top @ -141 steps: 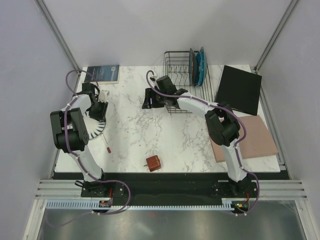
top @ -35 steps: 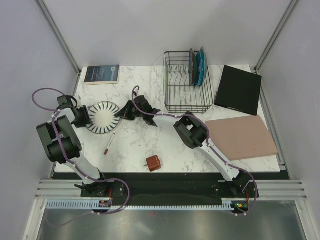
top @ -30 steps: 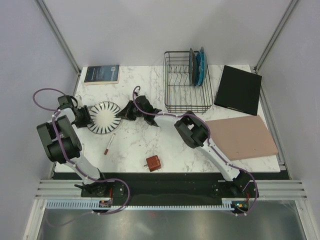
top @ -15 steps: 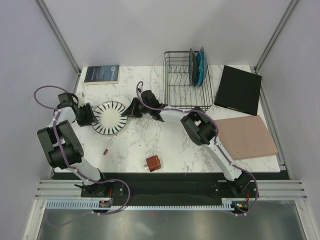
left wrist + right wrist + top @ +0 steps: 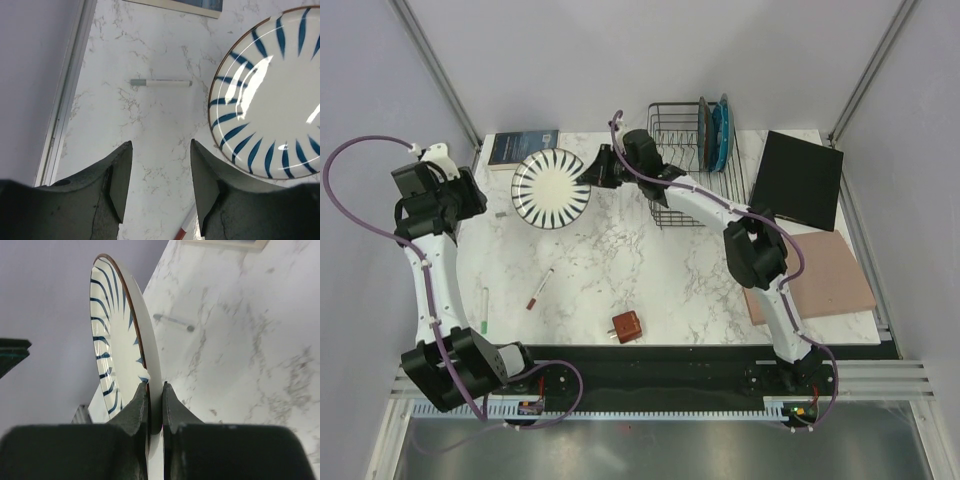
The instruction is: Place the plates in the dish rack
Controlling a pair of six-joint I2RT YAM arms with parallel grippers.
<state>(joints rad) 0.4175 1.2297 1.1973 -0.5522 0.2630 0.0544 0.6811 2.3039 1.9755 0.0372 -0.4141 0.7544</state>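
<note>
Transport of the striped plate (image 5: 551, 188) is seen from the top external view to have begun. Half a second earlier it lay low on the desk (image 5: 620, 270) with both arms at it. Now it is raised and held roughly flat, upper left of centre, and is clamped at its rim by the right end effector (image 5: 598, 170). The left end effector (image 5: 470, 195) has been drawn back to the far left and is well apart from the plate. The dish rack (image 5: 670, 125) stands just right of the gripped plate, with the racked plates (image 5: 716, 135) upright at its right end. The lift is judged complete, and only the carry and slotting between tines remain.

From the left wrist view, the left end effector (image 5: 159, 190) is shown released, its jaws spread over bare marble with nothing between them. The striped plate (image 5: 270, 100) is seen at the right and a grey pen (image 5: 161, 82) above.

From the right wrist view, the grip hidden from above is made plain. The right end effector (image 5: 155, 410) is clenched on the plate's rim, and the striped plate (image 5: 120, 340) is seen edge-on.
</note>
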